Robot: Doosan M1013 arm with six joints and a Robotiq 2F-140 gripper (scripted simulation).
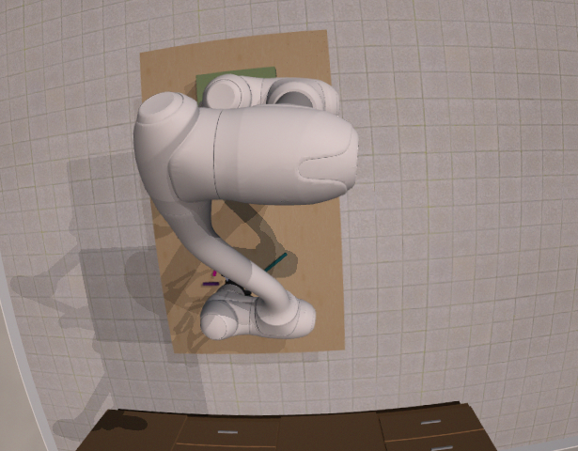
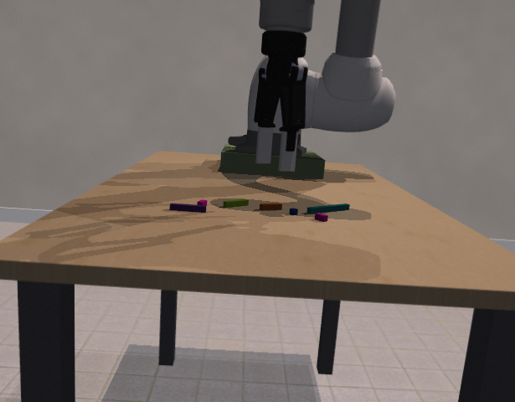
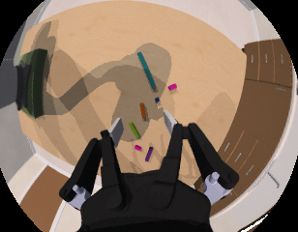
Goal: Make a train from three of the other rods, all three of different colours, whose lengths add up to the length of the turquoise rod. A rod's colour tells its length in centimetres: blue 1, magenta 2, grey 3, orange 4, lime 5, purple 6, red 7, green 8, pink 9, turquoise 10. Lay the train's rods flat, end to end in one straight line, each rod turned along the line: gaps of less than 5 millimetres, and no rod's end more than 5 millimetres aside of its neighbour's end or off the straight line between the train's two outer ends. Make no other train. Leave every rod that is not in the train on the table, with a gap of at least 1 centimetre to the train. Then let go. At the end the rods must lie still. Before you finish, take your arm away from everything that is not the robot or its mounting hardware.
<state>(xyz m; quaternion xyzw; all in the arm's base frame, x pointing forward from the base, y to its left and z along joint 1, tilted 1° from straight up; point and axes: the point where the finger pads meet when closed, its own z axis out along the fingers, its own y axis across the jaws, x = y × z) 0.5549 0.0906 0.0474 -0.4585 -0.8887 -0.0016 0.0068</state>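
Now, the pincer [image 1: 237, 287] [image 2: 275, 166] [image 3: 142, 120] hangs empty and part-open above the worktop [image 1: 313, 223] [image 2: 231, 268] [image 3: 197, 53]; train-building seems unstarted. Lime [image 2: 235, 203] [image 3: 134, 130], orange [image 2: 270, 206] [image 3: 143, 111] and blue [image 2: 293, 211] [image 3: 157, 100] lie apart, left of turquoise [image 1: 276, 262] [image 2: 328, 208] in the exterior view; next, probably align and descend.

The arm [image 1: 284, 155] seemingly hides part of the turquoise rod [image 1: 278, 259].
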